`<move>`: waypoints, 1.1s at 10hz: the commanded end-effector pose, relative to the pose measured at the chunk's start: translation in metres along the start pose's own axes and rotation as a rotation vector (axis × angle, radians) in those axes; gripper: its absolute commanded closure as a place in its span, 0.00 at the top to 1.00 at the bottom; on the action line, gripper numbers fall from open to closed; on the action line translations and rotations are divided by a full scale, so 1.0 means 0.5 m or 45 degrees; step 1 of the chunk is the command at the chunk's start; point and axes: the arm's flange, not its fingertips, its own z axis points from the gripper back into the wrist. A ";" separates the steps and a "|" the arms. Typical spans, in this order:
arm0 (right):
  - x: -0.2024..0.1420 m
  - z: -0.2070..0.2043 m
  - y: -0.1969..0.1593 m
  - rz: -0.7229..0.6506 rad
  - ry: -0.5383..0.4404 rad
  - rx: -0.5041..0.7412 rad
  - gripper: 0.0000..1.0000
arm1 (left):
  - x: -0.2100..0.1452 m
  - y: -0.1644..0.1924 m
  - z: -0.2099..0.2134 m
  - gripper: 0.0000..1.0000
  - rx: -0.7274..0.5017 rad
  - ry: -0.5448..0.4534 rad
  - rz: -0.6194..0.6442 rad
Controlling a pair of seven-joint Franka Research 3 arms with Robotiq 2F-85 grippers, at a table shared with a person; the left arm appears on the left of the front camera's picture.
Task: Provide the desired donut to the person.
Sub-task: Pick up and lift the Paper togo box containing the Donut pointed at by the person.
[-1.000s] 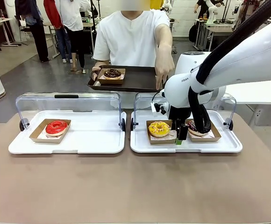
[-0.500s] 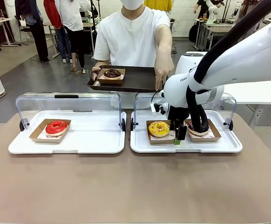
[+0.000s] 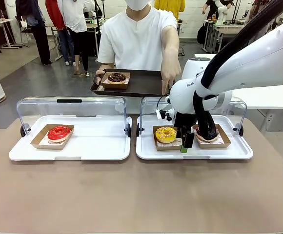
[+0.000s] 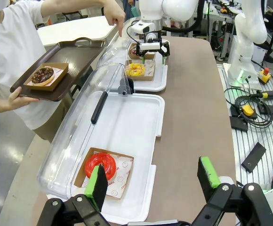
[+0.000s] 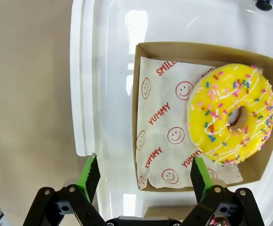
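Note:
The person (image 3: 136,39) stands across the table holding a dark brown serving tray (image 3: 144,83) that carries a chocolate donut (image 3: 116,76) in a card box. Their other hand (image 3: 171,78) points down at the right display case. There, a yellow sprinkled donut (image 3: 166,134) (image 5: 233,115) sits in its box beside a dark donut (image 3: 203,132) half hidden by cable. My right gripper (image 3: 186,142) (image 5: 143,178) hovers open low over the yellow donut's box, with the box wall between its fingers. My left gripper (image 4: 153,181) stands open high off to the left of a red donut (image 4: 100,165) (image 3: 58,132).
Two white display trays (image 3: 97,146) (image 3: 239,151) with clear lids (image 3: 70,108) tipped open sit side by side at the table's far half. The brown tabletop (image 3: 141,195) in front of them is bare. Other people stand far behind.
My right arm has edged slightly left and lower over the yellow donut's box. The person's tray and pointing hand have stayed put.

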 end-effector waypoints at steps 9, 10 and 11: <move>-0.001 -0.019 -0.014 -0.006 0.008 0.045 0.00 | -0.001 -0.003 0.004 1.00 -0.003 0.017 -0.001; -0.001 -0.021 -0.013 -0.005 0.006 0.044 0.00 | -0.001 -0.003 0.004 1.00 -0.003 0.017 -0.001; -0.002 -0.021 -0.014 -0.006 0.003 0.045 0.00 | -0.001 -0.003 0.004 1.00 -0.003 0.017 -0.001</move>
